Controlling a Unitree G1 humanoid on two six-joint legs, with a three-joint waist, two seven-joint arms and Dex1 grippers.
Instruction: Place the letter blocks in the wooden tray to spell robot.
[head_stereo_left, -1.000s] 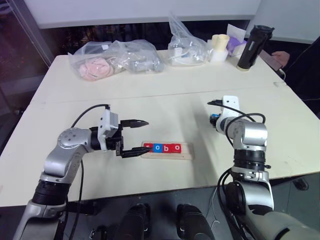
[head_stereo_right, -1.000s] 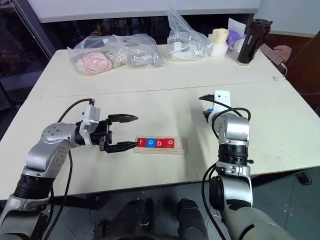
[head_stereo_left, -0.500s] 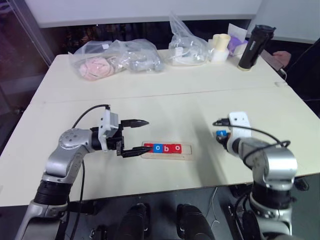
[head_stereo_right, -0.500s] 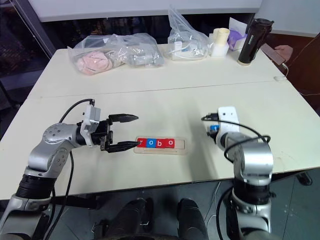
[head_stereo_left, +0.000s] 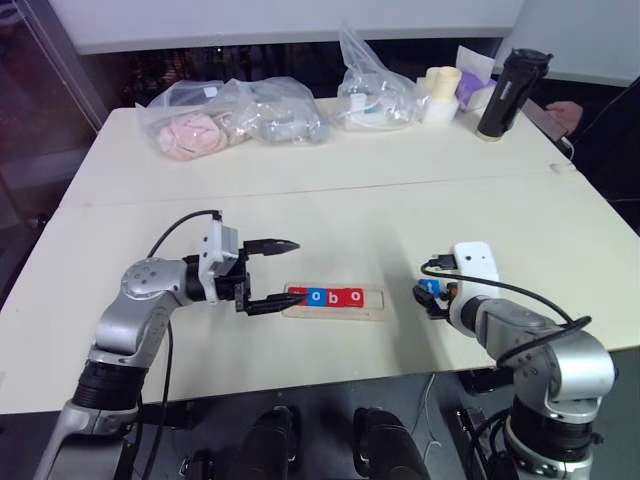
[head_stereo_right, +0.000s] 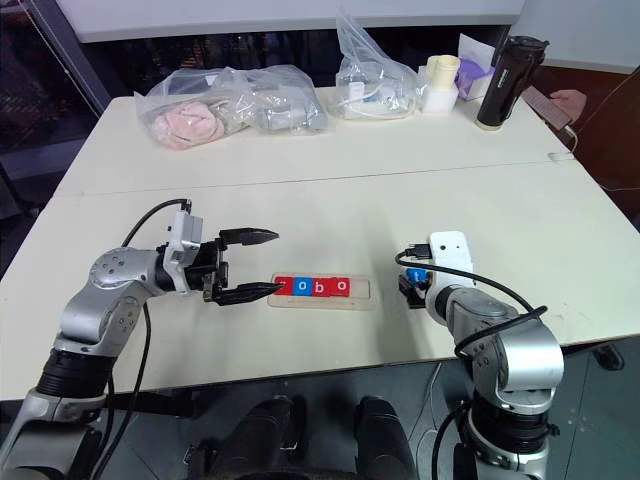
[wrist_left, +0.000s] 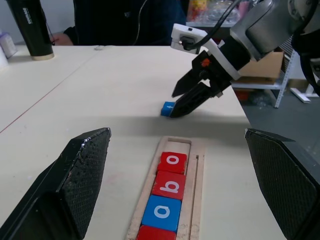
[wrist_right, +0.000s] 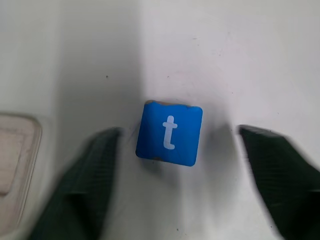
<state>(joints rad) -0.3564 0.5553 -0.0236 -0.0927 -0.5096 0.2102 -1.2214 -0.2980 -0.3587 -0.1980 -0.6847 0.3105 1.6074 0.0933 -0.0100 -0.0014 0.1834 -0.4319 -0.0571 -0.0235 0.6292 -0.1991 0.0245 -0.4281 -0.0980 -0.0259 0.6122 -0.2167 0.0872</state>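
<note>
The wooden tray lies near the table's front edge. It holds a row of letter blocks: red r, blue o, red b and red o. The slot at its right end is bare. My left gripper is open at the tray's left end, its lower finger by the r block. The blue t block lies flat on the table to the right of the tray. My right gripper is open over it, one finger on each side, not touching.
Clear plastic bags of items, a second bag, pale cups and a black bottle line the table's far edge. A person's hand rests at the back right. A seam crosses the table.
My right gripper drew back toward me with the t block and opened, leaving the block lying between its fingers. The left arm kept still.
</note>
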